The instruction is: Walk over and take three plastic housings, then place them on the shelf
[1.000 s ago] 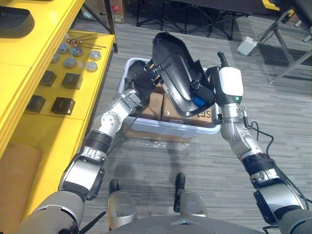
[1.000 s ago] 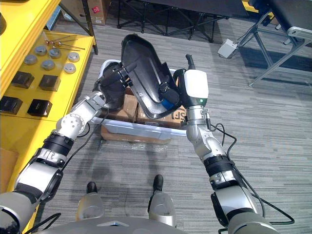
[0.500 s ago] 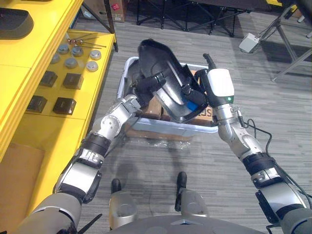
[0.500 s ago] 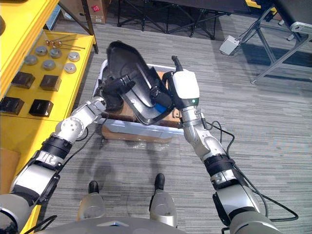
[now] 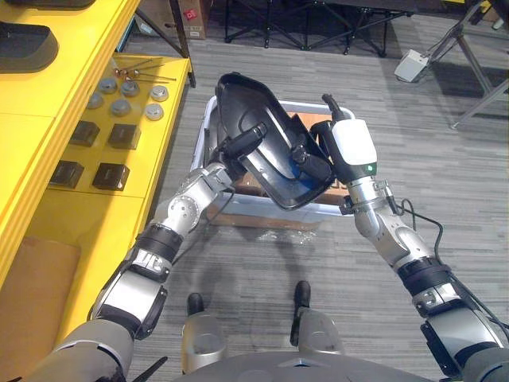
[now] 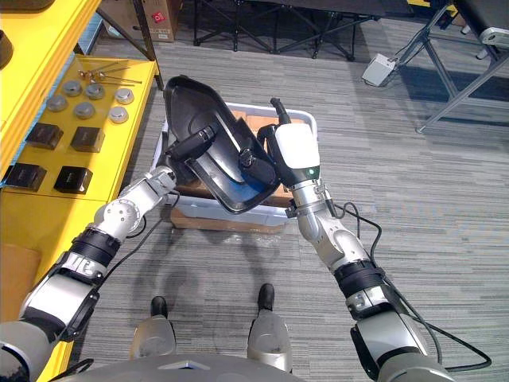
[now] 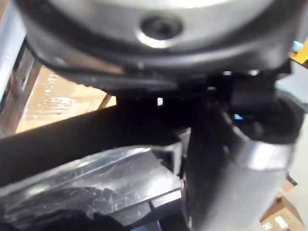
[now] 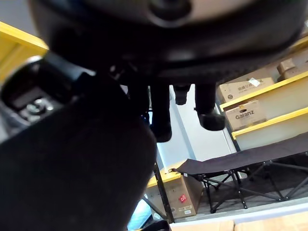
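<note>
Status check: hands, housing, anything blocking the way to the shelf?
Left hand and right hand shut on black housing. Housing held above bin. No obstacle seen toward yellow shelf at left.

We see a glossy black plastic housing [image 5: 262,107] above the pale, smooth plastic bin [image 5: 246,213]. Inside the bin, matt brown cardboard boxes [image 5: 305,122]; beneath it, grey ribbed carpet [image 5: 238,270].

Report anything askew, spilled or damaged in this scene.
Nothing looks wrong. The black plastic housing is tilted, but only because the left hand and right hand hold it above the pale bin. The small parts on the yellow shelf lie in neat rows.
</note>
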Available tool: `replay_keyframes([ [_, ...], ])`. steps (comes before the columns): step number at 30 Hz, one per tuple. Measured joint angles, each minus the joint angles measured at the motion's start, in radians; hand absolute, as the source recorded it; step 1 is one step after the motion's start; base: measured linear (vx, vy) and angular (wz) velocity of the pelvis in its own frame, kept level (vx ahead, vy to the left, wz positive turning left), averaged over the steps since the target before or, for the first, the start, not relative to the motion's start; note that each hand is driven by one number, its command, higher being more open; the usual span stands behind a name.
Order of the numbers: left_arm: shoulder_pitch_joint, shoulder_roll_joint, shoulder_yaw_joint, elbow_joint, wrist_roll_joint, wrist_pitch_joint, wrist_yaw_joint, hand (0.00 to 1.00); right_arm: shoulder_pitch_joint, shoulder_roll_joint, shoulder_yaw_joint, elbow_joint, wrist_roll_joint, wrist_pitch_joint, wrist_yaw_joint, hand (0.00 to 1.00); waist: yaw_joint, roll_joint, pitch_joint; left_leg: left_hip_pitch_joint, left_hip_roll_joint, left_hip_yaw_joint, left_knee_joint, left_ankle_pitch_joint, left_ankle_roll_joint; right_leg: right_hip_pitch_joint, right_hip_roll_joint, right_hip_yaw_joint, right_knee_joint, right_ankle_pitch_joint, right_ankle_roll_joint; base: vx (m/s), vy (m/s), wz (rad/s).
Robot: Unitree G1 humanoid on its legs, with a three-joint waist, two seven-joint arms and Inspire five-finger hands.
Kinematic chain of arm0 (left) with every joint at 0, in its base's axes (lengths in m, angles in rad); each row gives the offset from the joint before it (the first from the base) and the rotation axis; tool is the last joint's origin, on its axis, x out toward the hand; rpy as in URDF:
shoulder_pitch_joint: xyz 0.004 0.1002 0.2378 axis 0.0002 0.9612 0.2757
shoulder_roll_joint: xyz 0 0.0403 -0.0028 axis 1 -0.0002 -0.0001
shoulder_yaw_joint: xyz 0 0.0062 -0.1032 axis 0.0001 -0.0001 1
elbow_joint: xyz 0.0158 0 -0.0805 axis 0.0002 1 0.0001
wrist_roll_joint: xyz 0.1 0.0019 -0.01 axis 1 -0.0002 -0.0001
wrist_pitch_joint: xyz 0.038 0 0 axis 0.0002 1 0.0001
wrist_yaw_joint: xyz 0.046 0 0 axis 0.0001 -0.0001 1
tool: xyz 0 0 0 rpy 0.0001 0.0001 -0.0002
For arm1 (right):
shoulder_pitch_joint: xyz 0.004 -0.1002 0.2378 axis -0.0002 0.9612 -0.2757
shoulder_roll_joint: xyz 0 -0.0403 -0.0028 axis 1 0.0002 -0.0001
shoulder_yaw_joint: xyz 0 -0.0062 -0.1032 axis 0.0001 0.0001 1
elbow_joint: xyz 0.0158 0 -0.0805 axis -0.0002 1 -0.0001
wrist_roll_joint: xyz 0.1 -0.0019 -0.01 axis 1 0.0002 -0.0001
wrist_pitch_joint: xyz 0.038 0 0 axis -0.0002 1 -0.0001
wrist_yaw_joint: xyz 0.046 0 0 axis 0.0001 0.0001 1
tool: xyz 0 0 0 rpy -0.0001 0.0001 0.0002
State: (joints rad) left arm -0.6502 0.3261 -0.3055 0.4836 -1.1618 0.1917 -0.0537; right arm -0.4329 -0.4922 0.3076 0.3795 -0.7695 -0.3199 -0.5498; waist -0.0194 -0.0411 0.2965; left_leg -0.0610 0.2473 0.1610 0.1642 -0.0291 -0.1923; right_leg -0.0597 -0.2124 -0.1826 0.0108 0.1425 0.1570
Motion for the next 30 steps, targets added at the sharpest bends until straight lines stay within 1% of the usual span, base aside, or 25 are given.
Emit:
replay_keyframes([
  [1, 0.004, -0.005, 0.0, 0.0, 0.003, -0.006, 0.0, 0.0, 0.004, 0.0, -0.002, -0.002, 0.0, 0.0, -0.001, 0.0, -0.003, 0.004, -0.002, 0.001, 0.0, 0.001, -0.002, 0.0, 0.0, 0.0, 0.0, 0.0, 0.0, 0.0, 0.0, 0.0, 0.0, 0.0],
  [2, 0.008, -0.009, 0.0, 0.0, 0.007, -0.013, -0.002, 0.0, 0.008, 0.0, -0.002, -0.003, 0.0, 0.0, -0.003, 1.0, -0.006, 0.007, -0.004, 0.002, 0.0, 0.001, -0.004, 0.0, 0.0, 0.0, 0.0, 0.0, 0.0, 0.0, 0.0, 0.0, 0.0, 0.0],
  [3, 0.013, -0.011, 0.0, -0.001, 0.011, -0.017, -0.002, 0.0, 0.011, 0.0, -0.002, -0.003, 0.0, 0.0, -0.005, 1.0, -0.007, 0.009, -0.005, 0.004, 0.0, 0.002, -0.006, 0.001, 0.0, 0.0, 0.0, 0.001, 0.0, 0.0, 0.0, 0.0, 0.0, 0.0],
  [6, 0.034, -0.022, 0.0, -0.002, 0.035, -0.051, -0.002, 0.0, 0.043, 0.004, -0.002, -0.003, 0.011, -0.025, -0.019, 1.0, -0.008, 0.015, -0.009, 0.011, -0.001, 0.009, -0.015, 0.003, 0.0, 0.0, 0.0, 0.004, 0.0, 0.0, 0.0, 0.0, 0.001, -0.05],
  [8, 0.06, -0.033, 0.018, -0.025, 0.069, -0.097, 0.001, 0.0, 0.079, 0.022, -0.013, -0.007, 0.065, -0.064, -0.026, 1.0, -0.009, 0.017, -0.01, 0.02, -0.001, 0.014, -0.021, 0.003, 0.0, 0.004, 0.0, 0.007, -0.001, 0.0, 0.0, 0.0, 0.006, -0.05],
  [9, 0.077, -0.037, 0.029, -0.048, 0.081, -0.11, 0.003, 0.0, 0.093, 0.029, -0.015, -0.024, 0.081, -0.068, -0.026, 1.0, -0.01, 0.018, -0.01, 0.024, -0.001, 0.017, -0.024, 0.004, 0.001, 0.004, 0.0, 0.007, -0.002, 0.0, 0.0, 0.01, 0.004, -0.05],
  [10, 0.139, -0.058, 0.068, -0.122, 0.116, -0.142, 0.01, 0.0, 0.144, 0.049, -0.022, -0.09, 0.127, -0.078, -0.027, 1.0, -0.009, 0.024, -0.015, 0.036, -0.002, 0.022, -0.035, 0.006, 0.0, 0.011, 0.0, 0.008, -0.01, 0.0, 0.001, 0.02, 0.003, -0.04],
  [12, 0.211, -0.093, 0.116, -0.216, 0.171, -0.187, 0.032, 0.0, 0.195, 0.074, -0.034, -0.165, 0.172, -0.091, -0.028, 1.0, -0.008, 0.037, -0.025, 0.04, -0.004, 0.022, -0.043, 0.006, 0.0, 0.015, 0.0, 0.007, -0.015, -0.001, 0.001, 0.02, 0.002, -0.01],
  [13, 0.231, -0.103, 0.128, -0.24, 0.198, -0.202, 0.042, 0.0, 0.205, 0.082, -0.034, -0.18, 0.19, -0.097, -0.028, 1.0, -0.007, 0.041, -0.03, 0.041, -0.004, 0.022, -0.045, 0.006, 0.0, 0.016, 0.0, 0.007, -0.017, -0.001, 0.001, 0.03, 0.005, 0.02],
  [14, 0.265, -0.12, 0.149, -0.285, 0.258, -0.22, 0.069, 0.0, 0.222, 0.099, -0.038, -0.207, 0.222, -0.105, -0.027, 1.0, -0.003, 0.05, -0.038, 0.05, -0.005, 0.022, -0.05, 0.008, -0.001, 0.025, 0.0, 0.004, -0.02, -0.001, 0.001, 0.0, 0.0, 0.0],
  [15, 0.318, -0.136, 0.168, -0.338, 0.318, -0.24, 0.095, 0.0, 0.237, 0.12, -0.041, -0.229, 0.276, -0.108, -0.019, 1.0, -0.001, 0.059, -0.049, 0.069, -0.007, 0.025, -0.067, 0.011, -0.001, 0.036, 0.0, 0.001, -0.023, -0.001, 0.001, 0.03, 0.003, 0.0],
  [16, 0.345, -0.142, 0.173, -0.368, 0.348, -0.248, 0.107, 0.0, 0.246, 0.13, -0.045, -0.242, 0.313, -0.109, -0.01, 1.0, 0.0, 0.064, -0.054, 0.077, -0.007, 0.026, -0.074, 0.012, -0.001, 0.042, 0.0, -0.003, -0.024, -0.001, 0.001, 0.0, 0.0, 0.0],
  [18, 0.449, -0.168, 0.182, -0.465, 0.468, -0.277, 0.139, 0.0, 0.295, 0.182, -0.074, -0.306, 0.551, -0.109, 0.07, 1.0, 0.014, 0.076, -0.092, 0.089, -0.01, 0.03, -0.091, 0.016, -0.002, 0.048, -0.001, -0.007, -0.032, -0.001, 0.001, 0.0, 0.0, 0.0],
  [19, 0.469, -0.172, 0.182, -0.484, 0.493, -0.279, 0.148, 0.0, 0.307, 0.195, -0.083, -0.324, 0.61, -0.11, 0.091, 1.0, 0.018, 0.077, -0.1, 0.09, -0.01, 0.029, -0.093, 0.017, -0.002, 0.049, -0.001, -0.009, -0.033, -0.001, 0.001, 0.0, 0.0, 0.0],
  [21, 0.543, -0.175, 0.194, -0.537, 0.584, -0.283, 0.185, 0.0, 0.35, 0.238, -0.11, -0.419, 0.871, -0.11, 0.218, 1.0, 0.02, 0.076, -0.109, 0.112, -0.011, 0.028, -0.104, 0.021, -0.002, 0.071, -0.001, -0.014, -0.038, -0.001, 0.002, -0.01, 0.0, 0.04],
  [22, 0.562, -0.176, 0.199, -0.546, 0.599, -0.283, 0.193, 0.0, 0.363, 0.245, -0.113, -0.449, 0.929, -0.11, 0.249, 1.0, 0.019, 0.076, -0.112, 0.117, -0.012, 0.028, -0.106, 0.02, -0.002, 0.076, -0.001, -0.015, -0.041, -0.001, 0.002, 0.0, 0.0, 0.0],
  [23, 0.606, -0.184, 0.214, -0.566, 0.646, -0.284, 0.209, 0.0, 0.39, 0.261, -0.119, -0.508, 1.024, -0.111, 0.309, 1.0, 0.018, 0.071, -0.123, 0.125, -0.012, 0.031, -0.111, 0.021, -0.003, 0.082, -0.001, -0.015, -0.047, -0.002, 0.002, 0.0, 0.0, 0.0],
  [25, 0.687, -0.207, 0.239, -0.597, 0.735, -0.29, 0.254, 0.0, 0.434, 0.27, -0.128, -0.6, 1.15, -0.113, 0.404, 1.0, 0.016, 0.063, -0.144, 0.126, -0.013, 0.032, -0.116, 0.021, -0.002, 0.082, -0.001, -0.017, -0.051, -0.002, 0.001, -0.01, 0.0, -0.02],
  [28, 0.763, -0.216, 0.261, -0.614, 0.838, -0.308, 0.295, 0.0, 0.498, 0.275, -0.163, -0.666, 1.257, -0.112, 0.496, 1.0, 0.018, 0.052, -0.162, 0.135, -0.013, 0.034, -0.118, 0.02, -0.002, 0.094, -0.001, -0.017, -0.06, -0.002, 0.001, -0.01, 0.0, -0.01],
  [30, 0.807, -0.221, 0.293, -0.623, 0.859, -0.32, 0.301, 0.0, 0.552, 0.285, -0.193, -0.691, 1.247, -0.104, 0.501, 1.0, 0.018, 0.048, -0.177, 0.141, -0.013, 0.037, -0.122, 0.018, -0.002, 0.099, 0.0, -0.017, -0.066, -0.004, -0.001, 0.0, 0.0, 0.0],
])
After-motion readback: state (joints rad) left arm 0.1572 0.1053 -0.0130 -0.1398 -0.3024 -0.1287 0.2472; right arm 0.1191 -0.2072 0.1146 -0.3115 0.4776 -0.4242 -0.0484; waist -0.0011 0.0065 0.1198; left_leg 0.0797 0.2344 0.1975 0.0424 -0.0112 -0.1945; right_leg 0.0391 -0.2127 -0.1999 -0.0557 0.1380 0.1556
